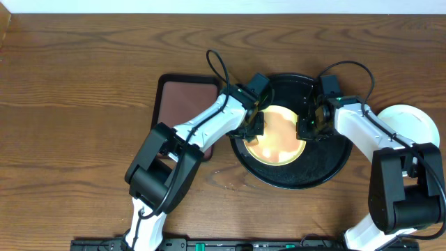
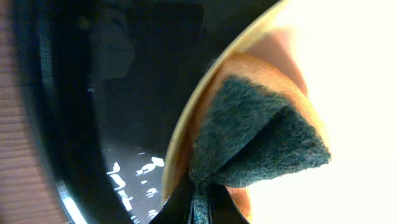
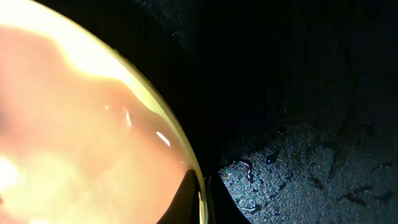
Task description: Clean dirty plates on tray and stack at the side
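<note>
A pale yellow plate [image 1: 279,139] with a red-brown smear lies on the round black tray [image 1: 327,157]. My left gripper [image 1: 254,127] is at the plate's left edge, shut on a sponge [image 2: 255,140] that has a dark green scouring face and an orange body. The sponge presses on the plate [image 2: 348,93] just inside its rim, and the left gripper [image 2: 200,198] pinches its tail. My right gripper [image 1: 306,127] is shut on the plate's right rim. In the right wrist view the yellow rim runs between the right gripper's [image 3: 203,194] fingers, with the plate [image 3: 81,124] to the left and the wet tray [image 3: 298,93] to the right.
A rectangular reddish-brown tray [image 1: 185,104] lies left of the black tray, partly under my left arm. A pale round plate [image 1: 411,122] sits on the table at the far right, beside my right arm. Bare wooden table surrounds everything.
</note>
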`<state>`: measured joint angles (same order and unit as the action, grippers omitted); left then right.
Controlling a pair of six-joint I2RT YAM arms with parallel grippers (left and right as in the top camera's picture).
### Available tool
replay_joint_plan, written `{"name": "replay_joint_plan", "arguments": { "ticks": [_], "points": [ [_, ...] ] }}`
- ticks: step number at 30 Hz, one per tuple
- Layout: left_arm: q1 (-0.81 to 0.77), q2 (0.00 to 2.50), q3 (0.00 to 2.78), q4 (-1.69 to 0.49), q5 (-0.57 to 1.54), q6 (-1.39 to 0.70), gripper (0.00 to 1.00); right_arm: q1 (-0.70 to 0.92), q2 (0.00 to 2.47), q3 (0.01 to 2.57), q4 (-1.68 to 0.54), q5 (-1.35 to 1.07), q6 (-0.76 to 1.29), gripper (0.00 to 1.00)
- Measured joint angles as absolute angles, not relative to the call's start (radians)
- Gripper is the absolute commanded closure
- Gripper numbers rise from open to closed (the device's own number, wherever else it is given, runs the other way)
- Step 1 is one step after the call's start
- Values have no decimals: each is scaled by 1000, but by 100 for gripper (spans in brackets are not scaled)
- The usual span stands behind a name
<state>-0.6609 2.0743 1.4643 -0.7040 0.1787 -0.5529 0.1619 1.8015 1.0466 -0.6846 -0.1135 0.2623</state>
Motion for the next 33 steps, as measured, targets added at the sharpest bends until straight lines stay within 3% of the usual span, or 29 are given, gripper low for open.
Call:
{"name": "replay_joint_plan", "arguments": {
  "ticks": [13, 22, 33],
  "points": [
    [-796, 2080, 1423, -471, 324, -668, 92, 162, 1802, 1047, -685, -113, 262, 99],
    [-801, 2080, 1423, -609, 351, -700, 93, 162, 1802, 1047, -685, -114, 262, 99],
    [-669, 2065, 1462, -754, 135, -638, 93, 162, 1802, 1046, -691, -130, 263, 99]
  ]
}}
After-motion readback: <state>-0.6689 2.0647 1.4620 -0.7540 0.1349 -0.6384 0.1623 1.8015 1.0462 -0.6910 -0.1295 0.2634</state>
